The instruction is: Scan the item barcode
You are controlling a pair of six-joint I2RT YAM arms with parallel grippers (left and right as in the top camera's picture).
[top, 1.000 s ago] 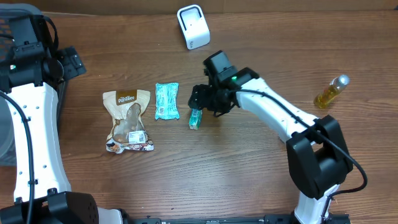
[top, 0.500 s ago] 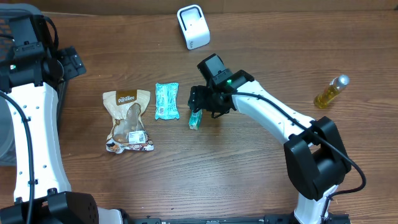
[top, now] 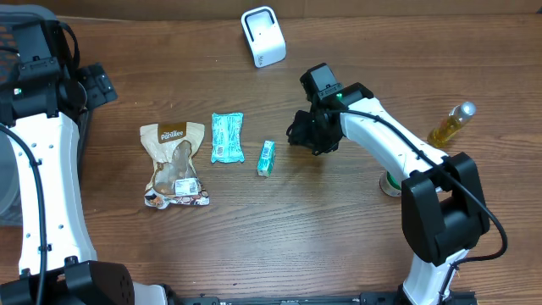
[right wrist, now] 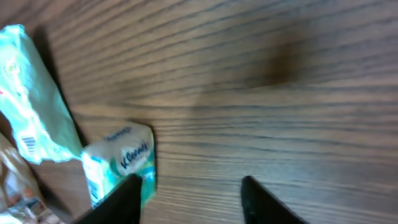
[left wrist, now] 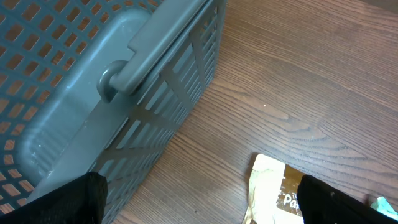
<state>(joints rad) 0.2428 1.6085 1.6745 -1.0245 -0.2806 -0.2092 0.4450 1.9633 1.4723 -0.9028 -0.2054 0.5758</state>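
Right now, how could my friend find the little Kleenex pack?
From the white scanner at the far edge of the table, come straight toward the near edge. Three packets lie in a row; the Kleenex pack is the rightmost, nearest the right tool. It is the smallest, narrower than the flat teal packet beside it.

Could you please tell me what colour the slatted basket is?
The basket is grey, shown best in the left wrist view.
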